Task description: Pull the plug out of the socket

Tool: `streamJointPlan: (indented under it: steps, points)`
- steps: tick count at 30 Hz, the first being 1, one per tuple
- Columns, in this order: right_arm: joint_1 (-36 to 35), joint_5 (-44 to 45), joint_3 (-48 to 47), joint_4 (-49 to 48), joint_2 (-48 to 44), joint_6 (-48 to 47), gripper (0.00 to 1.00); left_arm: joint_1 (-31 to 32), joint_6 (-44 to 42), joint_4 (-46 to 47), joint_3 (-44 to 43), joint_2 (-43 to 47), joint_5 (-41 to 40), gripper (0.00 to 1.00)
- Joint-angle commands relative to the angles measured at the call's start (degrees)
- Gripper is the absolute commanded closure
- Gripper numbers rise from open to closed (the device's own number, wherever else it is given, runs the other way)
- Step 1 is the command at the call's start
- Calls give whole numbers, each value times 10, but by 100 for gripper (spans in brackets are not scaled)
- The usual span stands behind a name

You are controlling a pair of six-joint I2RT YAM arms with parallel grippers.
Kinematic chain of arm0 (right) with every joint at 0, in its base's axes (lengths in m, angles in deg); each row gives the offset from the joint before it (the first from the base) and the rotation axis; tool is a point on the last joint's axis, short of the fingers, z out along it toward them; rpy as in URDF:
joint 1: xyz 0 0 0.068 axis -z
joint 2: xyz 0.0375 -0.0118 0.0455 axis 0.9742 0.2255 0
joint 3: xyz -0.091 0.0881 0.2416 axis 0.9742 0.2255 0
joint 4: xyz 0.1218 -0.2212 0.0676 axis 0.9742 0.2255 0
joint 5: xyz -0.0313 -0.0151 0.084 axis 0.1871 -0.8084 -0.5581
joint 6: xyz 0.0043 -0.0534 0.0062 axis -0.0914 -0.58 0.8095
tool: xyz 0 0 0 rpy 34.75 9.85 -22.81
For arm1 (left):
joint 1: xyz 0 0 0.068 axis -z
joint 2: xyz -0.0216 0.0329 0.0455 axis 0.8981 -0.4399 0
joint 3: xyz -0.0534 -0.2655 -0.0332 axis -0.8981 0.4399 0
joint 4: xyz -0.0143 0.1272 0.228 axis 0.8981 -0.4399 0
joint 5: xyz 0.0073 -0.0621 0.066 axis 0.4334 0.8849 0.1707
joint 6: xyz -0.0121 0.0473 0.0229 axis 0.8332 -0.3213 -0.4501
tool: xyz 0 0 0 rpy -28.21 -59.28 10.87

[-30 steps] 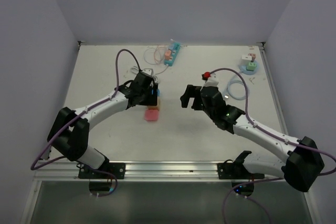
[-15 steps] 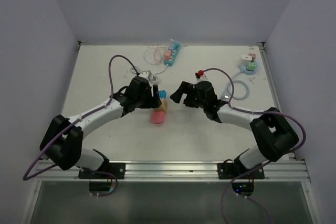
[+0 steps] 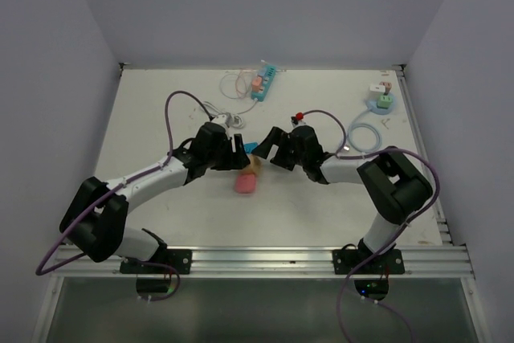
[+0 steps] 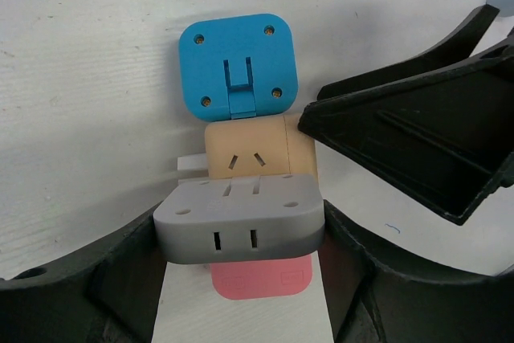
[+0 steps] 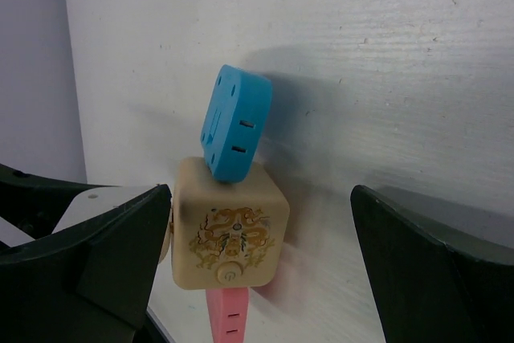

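left gripper (image 3: 238, 153) pinching one grey rounded adapter (image 4: 239, 229) | four smooth plastic blocks joined above mid-table (image 4: 80, 54): one pink adapter (image 4: 261, 277), the grey one, one beige cube socket (image 4: 249, 153), one flat square blue plug (image 4: 237, 66) seated in socket | right gripper (image 3: 267, 147) spread wide, just beside socket

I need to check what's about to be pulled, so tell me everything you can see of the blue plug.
The blue plug is a flat square block with rounded corners, matte plastic by its look. One broad face shows four small corner holes and a central clip. It sits tilted against the beige cube socket, touching it. The right end effector stands open on either side; whether it touches is unclear.
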Motion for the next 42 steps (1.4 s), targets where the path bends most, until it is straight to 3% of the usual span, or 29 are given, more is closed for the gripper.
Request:
streamJointPlan:
  steps: [1,8,15,21,26,42]
  points:
    - [-1,-28,-23,-47,18,36,1,2,16,70,-1,10,18,95]
    - [-12,-42,-25,-49,39,56,3,2,20,99,8,8,18,95]
    - [-21,-58,-17,-69,41,83,25,1,26,117,19,9,15,95]
    - [-22,-49,-12,-55,35,78,60,2,32,131,32,15,8,95]
    - [-21,-31,-13,-24,22,51,99,2,34,140,44,29,0,95]
    - [-11,77,-9,101,-10,-66,100,-1,36,112,45,92,-35,91]
